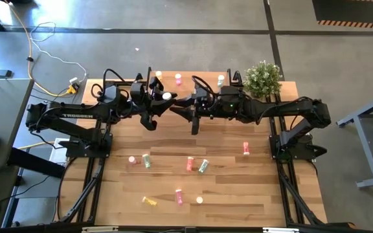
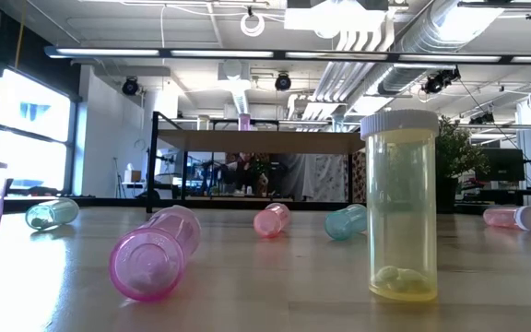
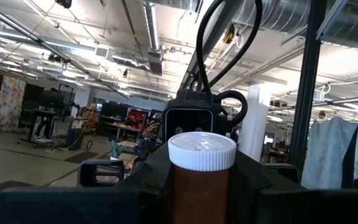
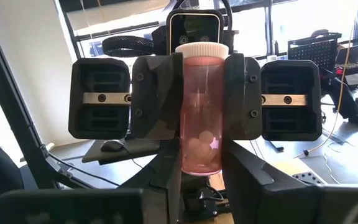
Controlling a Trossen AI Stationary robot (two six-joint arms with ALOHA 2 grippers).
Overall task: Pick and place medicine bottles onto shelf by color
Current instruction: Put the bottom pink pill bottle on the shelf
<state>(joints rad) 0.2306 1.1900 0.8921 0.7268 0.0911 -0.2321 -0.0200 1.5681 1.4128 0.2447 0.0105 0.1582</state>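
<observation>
Both arms meet high over the middle of the surface (image 1: 238,194), just in front of the shelf (image 1: 199,76). The left gripper (image 1: 159,98) has its jaws clenched on a pink medicine bottle (image 4: 202,112). The bottle stands upright between the pads, white cap on top, pills showing low inside it. The right gripper (image 1: 181,103) faces it nose to nose, with the bottle's lower end right at its tip. It has a grip on the bottle too.

Three bottles stand along the shelf: a yellow one (image 1: 158,76), a pink one (image 1: 178,79) and a pale one (image 1: 220,79) beside the potted plant (image 1: 262,77). More bottles lie scattered on the near half of the surface, well apart from both grippers. A yellow bottle (image 2: 400,207) stands upright closest to the low camera, with a pink one (image 2: 155,252) on its side beside it.
</observation>
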